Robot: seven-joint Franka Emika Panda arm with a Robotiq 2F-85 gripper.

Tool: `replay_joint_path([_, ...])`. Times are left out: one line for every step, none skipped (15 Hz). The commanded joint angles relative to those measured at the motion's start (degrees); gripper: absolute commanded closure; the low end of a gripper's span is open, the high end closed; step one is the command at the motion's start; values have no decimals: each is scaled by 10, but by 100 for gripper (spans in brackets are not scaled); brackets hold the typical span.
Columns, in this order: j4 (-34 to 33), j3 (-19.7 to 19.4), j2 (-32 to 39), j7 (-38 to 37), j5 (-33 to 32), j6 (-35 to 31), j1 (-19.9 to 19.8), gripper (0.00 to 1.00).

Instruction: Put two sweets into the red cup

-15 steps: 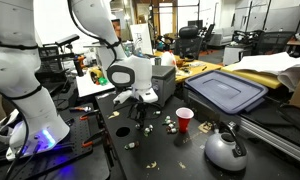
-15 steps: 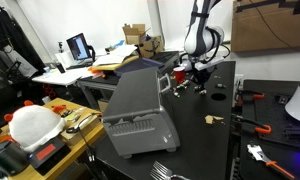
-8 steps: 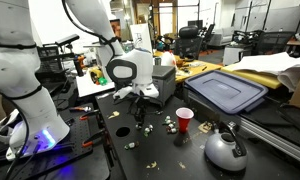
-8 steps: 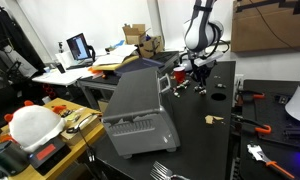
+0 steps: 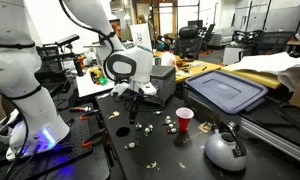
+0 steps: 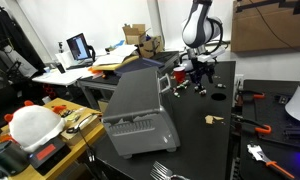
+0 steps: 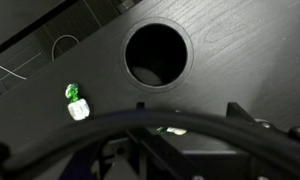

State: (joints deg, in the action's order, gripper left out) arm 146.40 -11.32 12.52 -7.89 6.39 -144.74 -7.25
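Hovering pincer point(image 5: 135, 100), spread: centre over one sweet point(image 7: 78, 111), descend straight, pinch gently, carry to cup point(image 5: 184, 120).

Table top point(image 7: 240, 60) is black with a faint wood-grain texture, pretty matt. The red cup point(image 5: 184, 120) looks like smooth, shiny plastic. The arm shell point(image 5: 20, 75) is glossy white plastic. The grey kettle point(image 5: 225, 150) might be brushed metal, but it's too blurry to be sure. The bin lid point(image 5: 227, 92) is dull blue-grey plastic.

End effector point(image 6: 197, 79) above black table point(image 6: 208, 145)
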Motion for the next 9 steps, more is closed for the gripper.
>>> replay_joint_path([15,27,-25,90,39,20,-25,0])
replay_joint_path([16,32,-21,113,49,17,-29,0])
replay_joint_path([17,36,-16,134,53,9,-33,0])
replay_joint_path([19,37,-12,151,54,0,-35,0])
replay_joint_path([20,40,-7,170,55,-3,-39,0])
replay_joint_path([22,41,-4,184,54,-9,-41,0])
replay_joint_path([22,43,-1,197,53,-11,-45,0])
replay_joint_path([24,43,2,210,51,-19,-47,0])
replay_joint_path([25,45,6,223,52,-26,-50,0])
